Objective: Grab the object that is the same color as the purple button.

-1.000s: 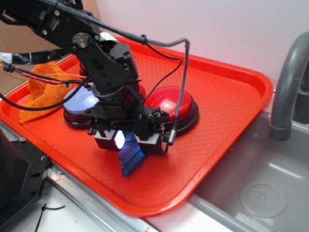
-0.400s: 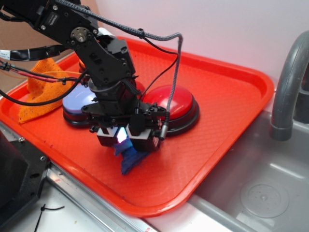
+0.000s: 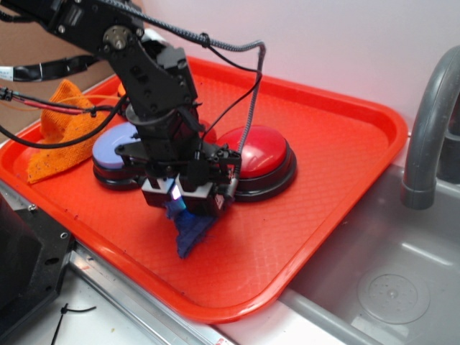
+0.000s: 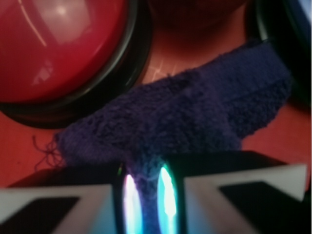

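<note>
A small dark purple-blue rag (image 3: 190,230) hangs from my gripper (image 3: 180,203) over the red tray (image 3: 323,165), its lower tip near the tray floor. In the wrist view a fold of the rag (image 4: 185,117) is pinched between the glowing pads (image 4: 167,197), so the gripper (image 4: 145,200) is shut on it. The pale lavender purple button (image 3: 111,152) sits just left of and behind the gripper, partly hidden by the arm.
A big red dome button (image 3: 262,154) stands right behind the gripper. An orange knitted cloth (image 3: 61,126) lies at the tray's left end. A grey faucet (image 3: 428,122) and a metal sink (image 3: 388,280) are to the right. The tray's raised rim runs in front.
The jaws have closed on the rag and the gripper has shifted slightly left and back, bunching the rag up under it.
</note>
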You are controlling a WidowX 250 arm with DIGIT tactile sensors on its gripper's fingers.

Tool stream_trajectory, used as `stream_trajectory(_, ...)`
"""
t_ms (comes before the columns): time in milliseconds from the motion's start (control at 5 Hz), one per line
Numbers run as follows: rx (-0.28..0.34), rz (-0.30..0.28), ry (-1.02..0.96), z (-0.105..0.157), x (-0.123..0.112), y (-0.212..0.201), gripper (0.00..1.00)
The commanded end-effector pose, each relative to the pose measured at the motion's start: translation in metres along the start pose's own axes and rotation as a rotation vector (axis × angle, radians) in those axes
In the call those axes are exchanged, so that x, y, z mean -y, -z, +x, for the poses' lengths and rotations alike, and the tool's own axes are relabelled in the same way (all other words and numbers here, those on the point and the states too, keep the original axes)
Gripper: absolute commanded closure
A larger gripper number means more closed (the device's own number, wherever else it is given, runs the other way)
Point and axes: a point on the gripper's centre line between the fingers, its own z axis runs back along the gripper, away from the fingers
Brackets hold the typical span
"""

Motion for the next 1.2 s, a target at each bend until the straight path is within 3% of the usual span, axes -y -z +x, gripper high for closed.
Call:
stream_trajectory(0,0.014,-0.067,0.024,0.029,-0.012,-0.064,1.0)
stream_trajectory(600,0.101,-0.166,0.059,0.075,-0.036,-0.17,1.0)
stream_trajectory(1000,0.146,-0.177,0.085,0.089,-0.052,-0.174,1.0)
